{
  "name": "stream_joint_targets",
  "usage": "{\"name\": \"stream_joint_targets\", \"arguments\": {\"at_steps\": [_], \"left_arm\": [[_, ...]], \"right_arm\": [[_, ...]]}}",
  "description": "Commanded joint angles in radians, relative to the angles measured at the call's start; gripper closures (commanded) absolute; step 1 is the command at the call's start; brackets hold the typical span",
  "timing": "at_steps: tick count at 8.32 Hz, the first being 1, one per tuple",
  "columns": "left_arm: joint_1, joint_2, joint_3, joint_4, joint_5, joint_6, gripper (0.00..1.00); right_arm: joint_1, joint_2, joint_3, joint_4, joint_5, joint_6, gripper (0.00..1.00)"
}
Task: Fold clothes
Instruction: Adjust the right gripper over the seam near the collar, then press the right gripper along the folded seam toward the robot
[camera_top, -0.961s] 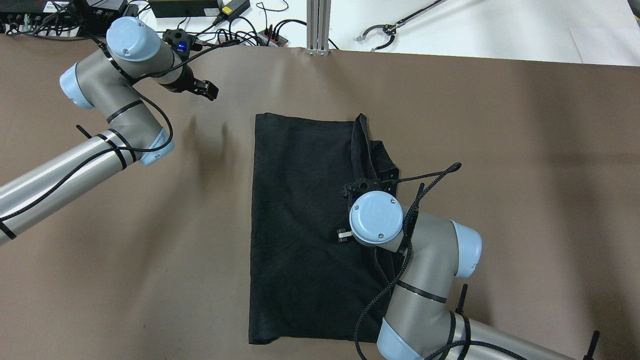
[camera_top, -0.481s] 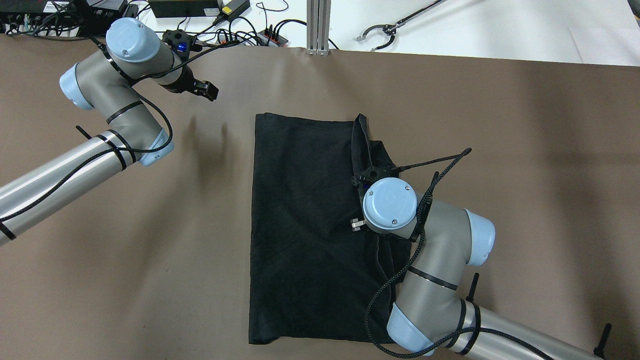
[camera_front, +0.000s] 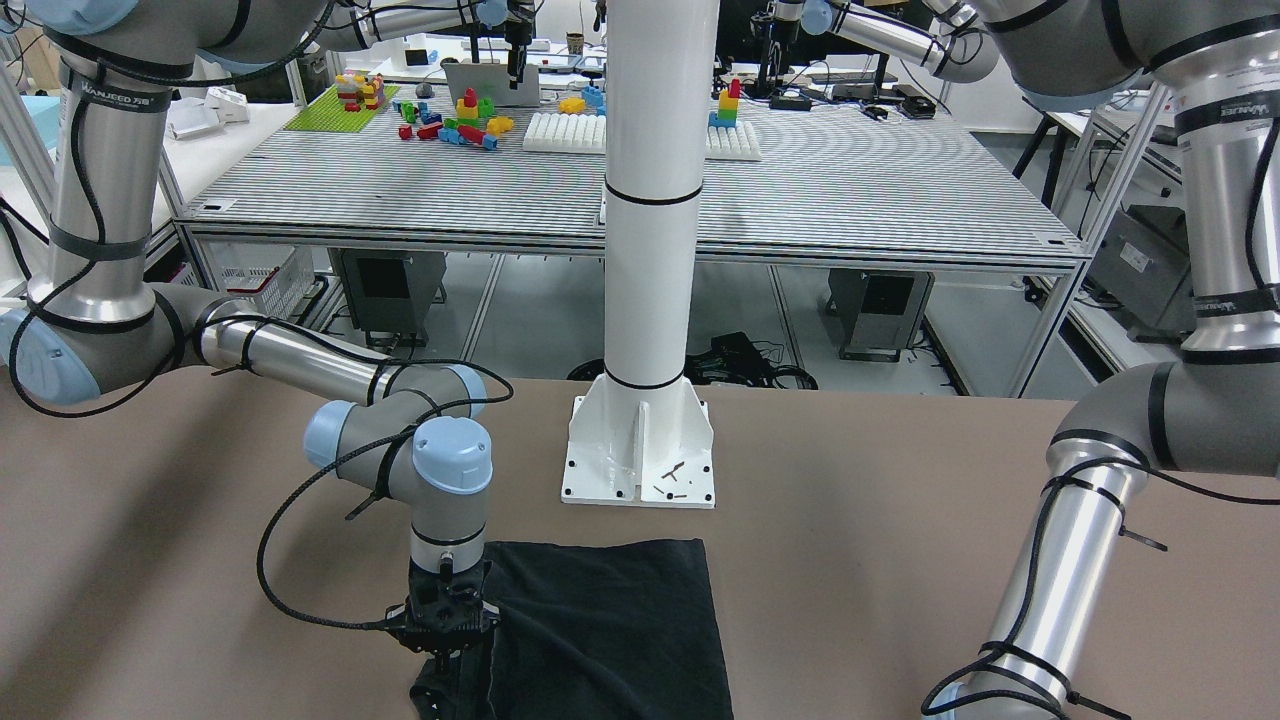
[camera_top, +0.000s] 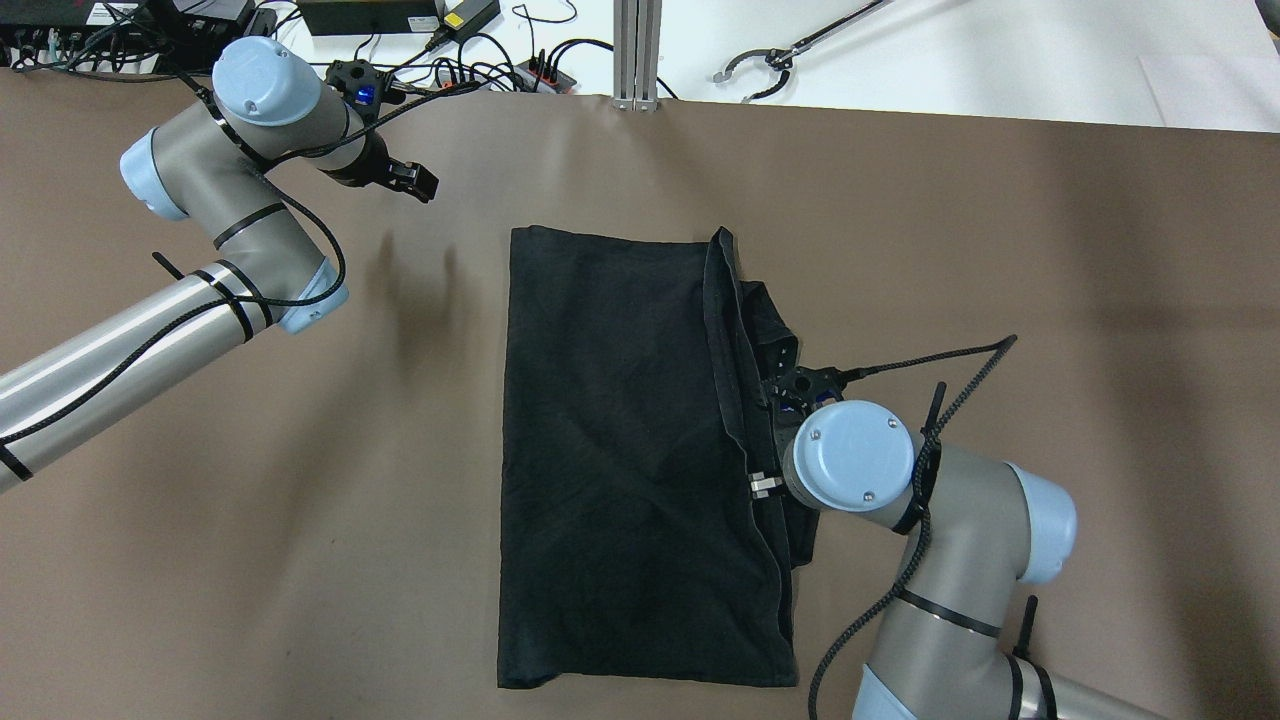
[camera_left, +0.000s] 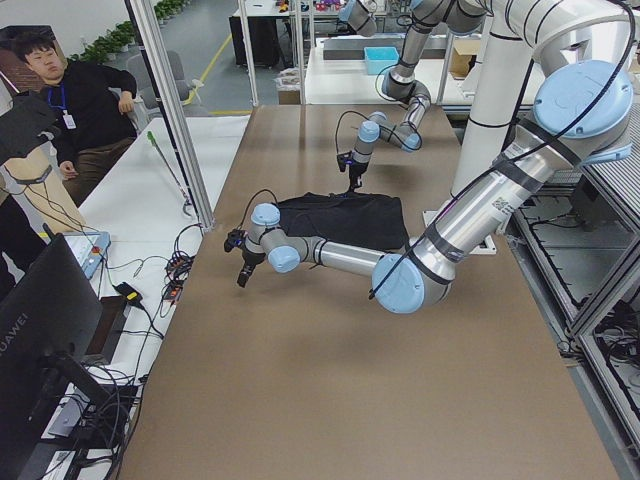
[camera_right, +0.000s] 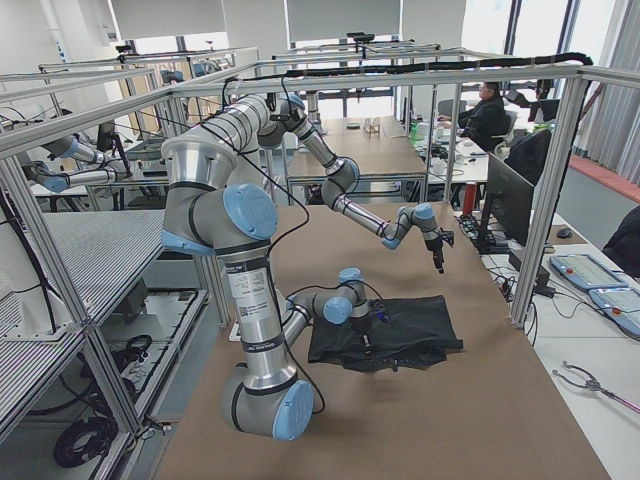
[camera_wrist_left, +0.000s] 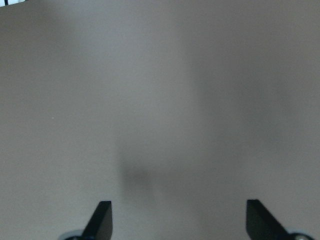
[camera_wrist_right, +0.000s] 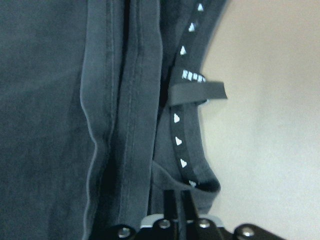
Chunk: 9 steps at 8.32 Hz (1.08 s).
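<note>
In the front-facing view my right gripper (camera_front: 441, 686) points straight down at the edge of the clothes (camera_front: 610, 630), which lie flat on the table (camera_front: 900, 560) just in front of the white pillar (camera_front: 648, 250); my other gripper is outside that frame. The overhead view adds it — my left gripper (camera_top: 414, 182) hovers well apart from the fabric. It also shows a narrow hemmed flap doubled along the garment's right side, though my own wrist hides the right jaws there. The left wrist view shows fingertips (camera_wrist_left: 103, 220) spread wide over bare tabletop. The right wrist view shows my right fingers (camera_wrist_right: 170, 202), pressed together at that doubled hem; whether cloth is between them I cannot tell. I judge a side fold is in hand — next I need a sure pinch, then a lift and carry across.
</note>
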Motion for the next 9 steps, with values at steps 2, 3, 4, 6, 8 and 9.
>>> {"name": "stream_joint_targets", "arguments": {"at_steps": [2, 3, 4, 6, 8, 9], "left_arm": [[0.006, -0.002, 0.0, -0.002, 0.0, -0.01, 0.06], [0.006, 0.0, 0.0, -0.002, 0.0, -0.01, 0.06], [0.006, -0.001, 0.0, -0.002, 0.0, -0.01, 0.06], [0.006, 0.0, 0.0, -0.002, 0.0, -0.01, 0.06], [0.006, 0.006, 0.0, -0.014, 0.0, -0.01, 0.06], [0.006, 0.008, 0.0, -0.014, 0.0, -0.011, 0.06]], "right_arm": [[-0.065, -0.002, 0.05, -0.001, -0.009, 0.123, 0.72], [-0.059, 0.023, 0.048, -0.004, -0.011, 0.126, 0.62], [-0.056, 0.05, 0.027, -0.004, -0.011, 0.126, 0.61], [-0.056, 0.091, -0.027, -0.004, -0.011, 0.127, 0.59], [-0.056, 0.091, -0.042, -0.004, -0.011, 0.127, 0.72], [-0.056, 0.091, -0.041, -0.004, -0.011, 0.124, 0.76]]}}
